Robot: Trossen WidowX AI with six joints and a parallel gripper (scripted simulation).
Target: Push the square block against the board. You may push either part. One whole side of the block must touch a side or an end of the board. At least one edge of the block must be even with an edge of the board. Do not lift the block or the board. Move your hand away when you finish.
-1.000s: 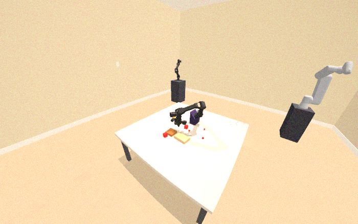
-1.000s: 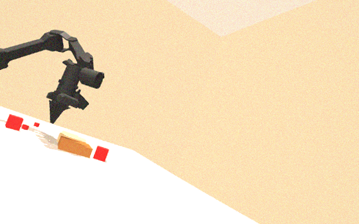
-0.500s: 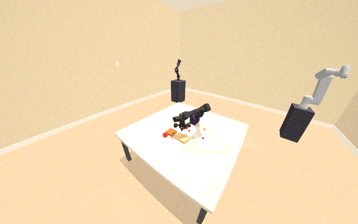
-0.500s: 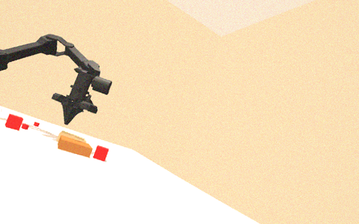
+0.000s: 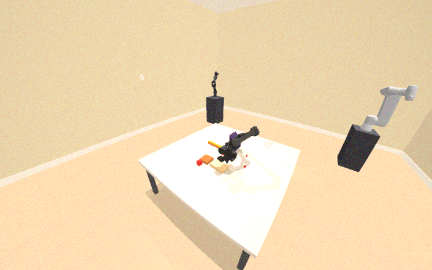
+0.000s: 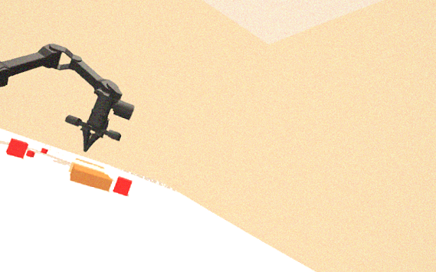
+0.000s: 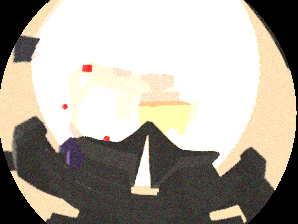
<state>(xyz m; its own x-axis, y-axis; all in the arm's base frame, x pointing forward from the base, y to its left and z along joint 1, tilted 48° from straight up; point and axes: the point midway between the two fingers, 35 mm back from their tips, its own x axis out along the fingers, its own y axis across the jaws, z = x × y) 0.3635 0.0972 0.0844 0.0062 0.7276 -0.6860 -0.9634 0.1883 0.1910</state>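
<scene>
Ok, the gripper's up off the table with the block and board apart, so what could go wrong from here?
1. The square block lies just slightly apart from the board, so stopping now leaves no side touching.
2. The shut gripper ends in a narrow point; an off-centre push would probably spin the block rather than slide it square.
3. A small red cube sits right beside the block and could get swept along.

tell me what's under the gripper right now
The shut gripper hangs above the white table, holding nothing. Its tips point down just behind the orange square block, apart from it. A pale flat shape lies beyond the block; whether it sits directly under the tips cannot be told.
</scene>
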